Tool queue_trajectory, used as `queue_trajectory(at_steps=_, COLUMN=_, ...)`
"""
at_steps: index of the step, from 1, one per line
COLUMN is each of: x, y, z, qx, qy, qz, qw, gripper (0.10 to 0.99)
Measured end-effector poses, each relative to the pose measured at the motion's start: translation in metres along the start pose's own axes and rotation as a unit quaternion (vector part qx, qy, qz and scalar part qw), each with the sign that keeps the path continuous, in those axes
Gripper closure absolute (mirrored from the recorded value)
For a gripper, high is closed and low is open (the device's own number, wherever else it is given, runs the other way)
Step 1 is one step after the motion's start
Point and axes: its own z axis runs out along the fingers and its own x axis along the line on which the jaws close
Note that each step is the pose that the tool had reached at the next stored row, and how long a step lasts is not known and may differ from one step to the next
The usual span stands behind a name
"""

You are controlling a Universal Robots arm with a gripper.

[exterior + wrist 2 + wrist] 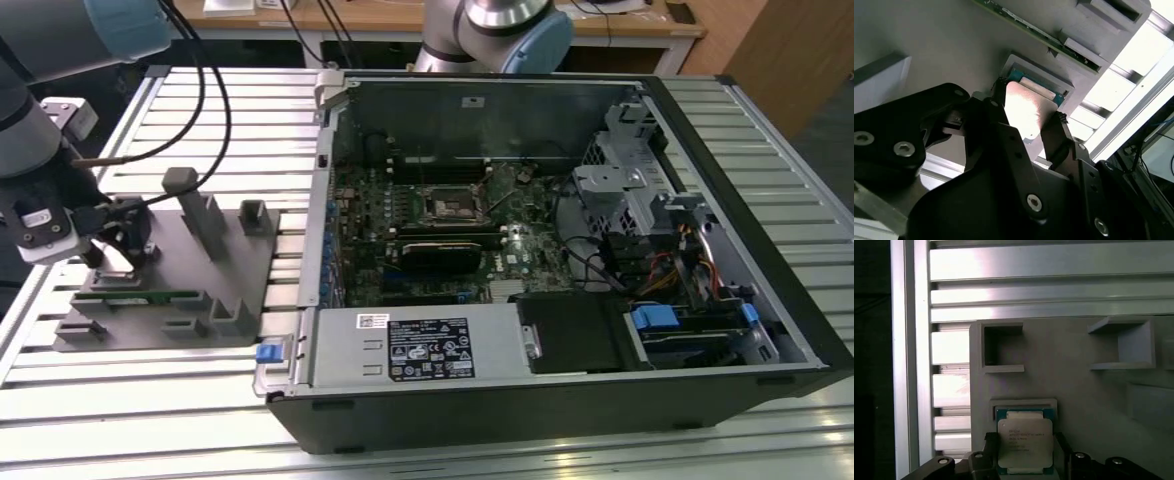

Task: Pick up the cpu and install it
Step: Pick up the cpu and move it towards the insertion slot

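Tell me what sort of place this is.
Probably a robotics lab or assembly test cell: a slotted aluminium table carries an open computer case with its motherboard exposed, and the gripper sits at a cpu in a grey tray.

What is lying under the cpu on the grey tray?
The cpu sits in a raised square frame of the grey tray. Part of the frame's rim shows; the floor beneath is covered by the chip itself.
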Motion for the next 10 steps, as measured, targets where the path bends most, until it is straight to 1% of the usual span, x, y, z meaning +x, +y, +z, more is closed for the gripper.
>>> queue_trajectory(at_steps=4, x=0.0000, y=0.0003, z=-0.0074, qx=0.0000, qy=0.0000, qz=0.000, qw=1.0000, gripper=0.553)
queue_trajectory(at_steps=10, x=0.0000, y=0.0008, z=-0.0218, qx=0.0000, qy=0.0000, qz=0.000, qw=1.0000, gripper=0.553)
